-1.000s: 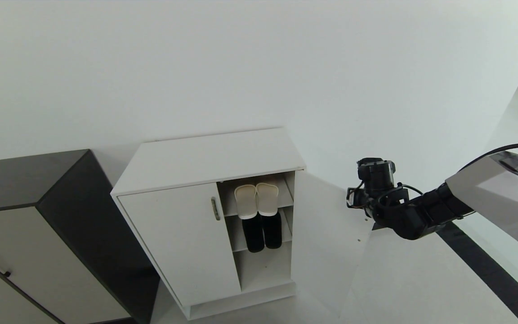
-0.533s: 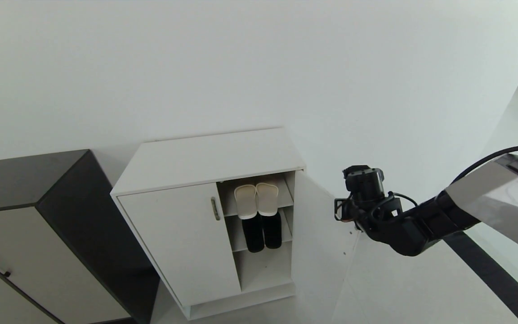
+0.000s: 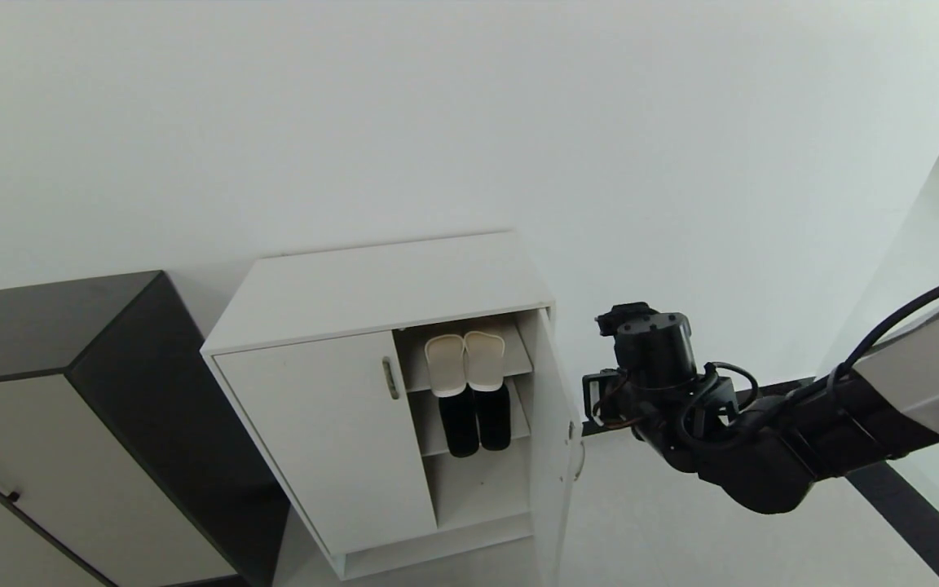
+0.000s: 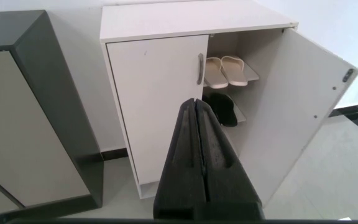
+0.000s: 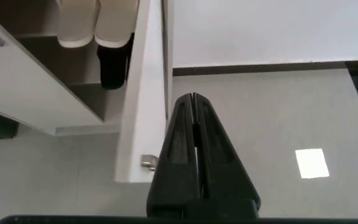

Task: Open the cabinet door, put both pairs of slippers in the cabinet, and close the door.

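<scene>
The white cabinet has its left door closed and its right door partly open, edge-on in the head view. White slippers lie on the top shelf, black slippers on the shelf below. My right arm reaches in from the right, close to the door's outer face. My right gripper is shut and empty beside the door, near its handle. My left gripper is shut and empty, held back in front of the cabinet.
A dark cabinet with light fronts stands to the left of the white cabinet, with a gap between them. A white wall runs behind both. Open floor lies to the right, crossed by a black strip.
The right door has swung from wide open toward the cabinet. My right arm has moved left along with it, staying at its outer face.
</scene>
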### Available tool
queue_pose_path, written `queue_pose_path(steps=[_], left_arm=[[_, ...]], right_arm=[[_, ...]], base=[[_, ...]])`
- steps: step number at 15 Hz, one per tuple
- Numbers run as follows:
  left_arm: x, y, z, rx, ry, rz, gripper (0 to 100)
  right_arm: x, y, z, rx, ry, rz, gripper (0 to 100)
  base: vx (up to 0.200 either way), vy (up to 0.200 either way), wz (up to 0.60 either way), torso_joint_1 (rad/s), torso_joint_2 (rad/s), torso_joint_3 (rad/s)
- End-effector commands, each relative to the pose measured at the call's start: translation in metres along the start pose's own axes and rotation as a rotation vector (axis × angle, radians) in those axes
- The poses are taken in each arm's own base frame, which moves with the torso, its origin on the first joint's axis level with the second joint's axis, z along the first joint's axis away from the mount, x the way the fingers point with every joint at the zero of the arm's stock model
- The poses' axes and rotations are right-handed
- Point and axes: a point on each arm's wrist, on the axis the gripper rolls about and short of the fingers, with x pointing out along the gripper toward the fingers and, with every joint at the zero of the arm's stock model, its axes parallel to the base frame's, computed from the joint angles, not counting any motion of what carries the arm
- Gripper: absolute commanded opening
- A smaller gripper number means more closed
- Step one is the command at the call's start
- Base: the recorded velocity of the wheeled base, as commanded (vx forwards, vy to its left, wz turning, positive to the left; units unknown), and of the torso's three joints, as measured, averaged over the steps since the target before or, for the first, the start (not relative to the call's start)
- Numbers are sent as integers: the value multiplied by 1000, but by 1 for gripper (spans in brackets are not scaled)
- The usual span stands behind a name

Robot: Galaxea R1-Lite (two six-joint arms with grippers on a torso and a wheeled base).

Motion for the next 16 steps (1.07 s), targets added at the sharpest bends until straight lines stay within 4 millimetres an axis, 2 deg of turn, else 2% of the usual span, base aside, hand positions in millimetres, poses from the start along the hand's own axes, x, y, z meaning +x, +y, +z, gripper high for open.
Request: queue_pose_path(steps=[1,5,10,16], left_arm=[[0,0,0,-1,1,0,0],[0,0,0,-2,1,0,0],[0,0,0,-1,1,0,0],[0,0,0,-1,1,0,0]], right_arm=[[-7,0,0,-8,-3,10,0],[-6,0,-1,-10,2,11,0],[-5,0,-3,-14,5,8,0],[-8,-4,-2,-17,6,-2,0]], base=[[0,0,0,0,0,0],[0,0,0,0,0,0],[0,0,600,1,0,2],[0,0,0,0,0,0]])
